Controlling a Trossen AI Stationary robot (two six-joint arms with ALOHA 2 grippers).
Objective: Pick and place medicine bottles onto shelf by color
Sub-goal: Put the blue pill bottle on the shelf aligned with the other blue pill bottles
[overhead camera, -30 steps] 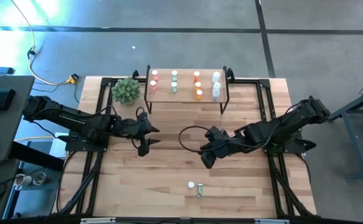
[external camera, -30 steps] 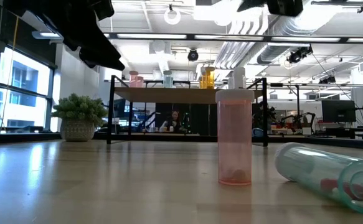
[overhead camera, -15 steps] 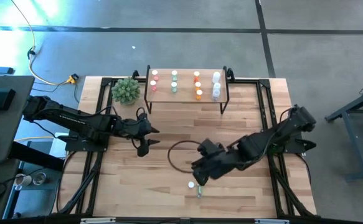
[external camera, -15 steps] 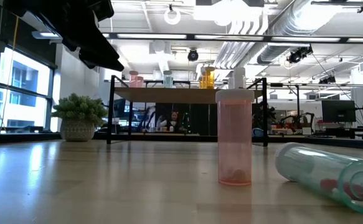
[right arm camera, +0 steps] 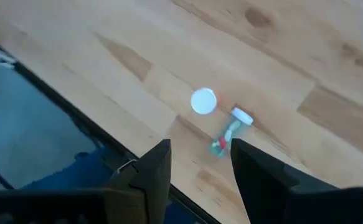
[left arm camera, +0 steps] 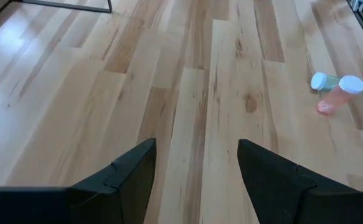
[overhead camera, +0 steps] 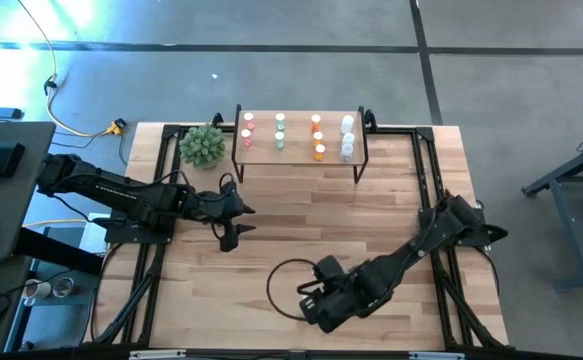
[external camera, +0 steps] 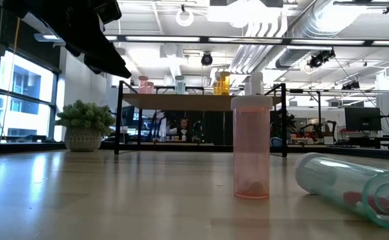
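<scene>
— Near the table's front edge, what is the right pincer (overhead camera: 316, 303) doing?

— It hangs over the last two loose bottles, and its fingers (right arm camera: 156, 168) stand apart with nothing between them. Its wrist view looks straight down on both: the pink bottle (right arm camera: 203, 101) standing upright, so only its white cap shows, and the clear green bottle (right arm camera: 228, 132) lying on its side just beside it, possibly touching.

— Why that position?

— Judging from the task, it is lining up for a pick. The upright one probably offers the easier grasp; the lying one could roll.

— And the shelf?

— The shelf (overhead camera: 296, 152) stands at the table's back edge, beside a small potted plant (overhead camera: 202, 145) toward the back-left corner. Bottles already stand on it in colour columns: pink (overhead camera: 248, 127), green (overhead camera: 280, 130), orange (overhead camera: 317, 135) and white (overhead camera: 347, 137). That leaves the pink and green columns for these two.

— The left arm?

— The left pincer (overhead camera: 233, 225) waits above the table's left-centre, fingers (left arm camera: 125, 177) apart and empty. From there it sees both loose bottles well off, so it seems merely parked out of the right arm's way.
</scene>
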